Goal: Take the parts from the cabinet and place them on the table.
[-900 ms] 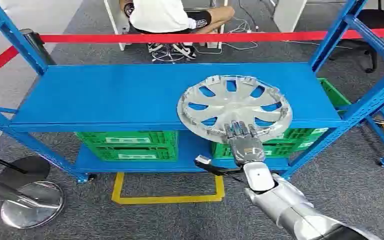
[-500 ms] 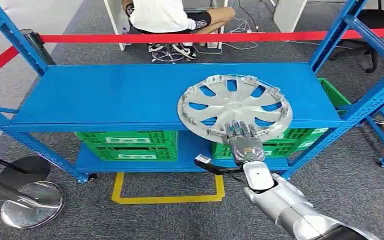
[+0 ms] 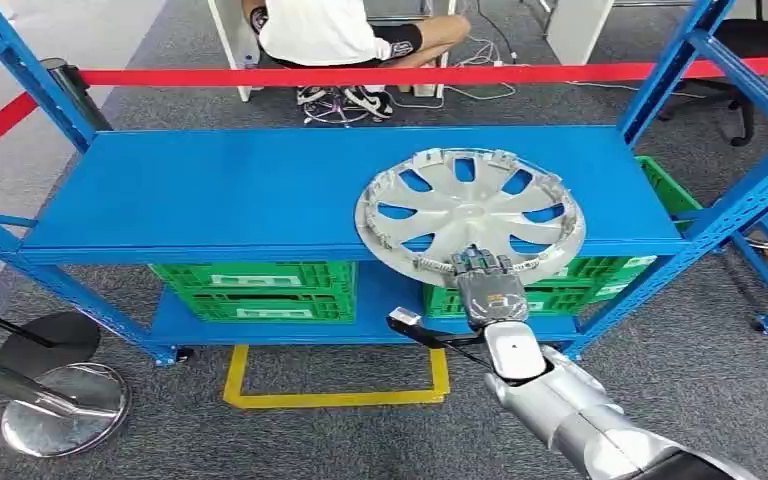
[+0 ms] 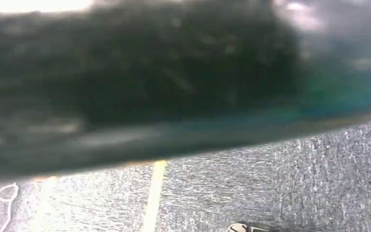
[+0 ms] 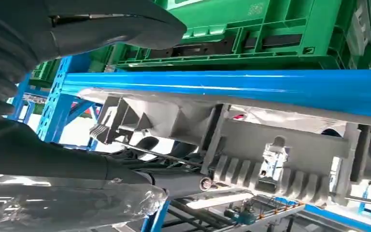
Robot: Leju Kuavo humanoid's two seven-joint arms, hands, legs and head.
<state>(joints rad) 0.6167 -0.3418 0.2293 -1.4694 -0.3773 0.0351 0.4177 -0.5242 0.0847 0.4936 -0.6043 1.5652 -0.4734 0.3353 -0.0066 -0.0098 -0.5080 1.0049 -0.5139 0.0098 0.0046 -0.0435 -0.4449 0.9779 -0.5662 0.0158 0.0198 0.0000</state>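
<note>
A silver hubcap [image 3: 470, 210] lies flat on the right part of the blue cabinet shelf [image 3: 210, 190], its near rim jutting past the shelf's front edge. My right hand [image 3: 487, 280] is at that near rim, with its dark fingers [image 3: 480, 262] bent down onto the rim's top. From the right wrist, the hubcap's ribbed underside [image 5: 251, 130] runs along the blue shelf edge [image 5: 270, 89], the fingers [image 5: 140, 171] reach behind it, and the grey thumb [image 5: 125, 24] stays apart on the other side of the shelf edge, in front of a green crate [image 5: 270, 34].
Green crates [image 3: 255, 290] stand at the left and right of the lower shelf, with a gap between them. A red barrier tape [image 3: 360, 75] crosses behind the cabinet, where a person [image 3: 330, 30] sits. Round stanchion bases [image 3: 65, 405] stand on the floor at my left. A yellow floor marking [image 3: 335, 397] lies before the cabinet.
My right hand's fingers, earlier stretched out over the hubcap's near rim, have bent down onto it. The hubcap has not moved.
</note>
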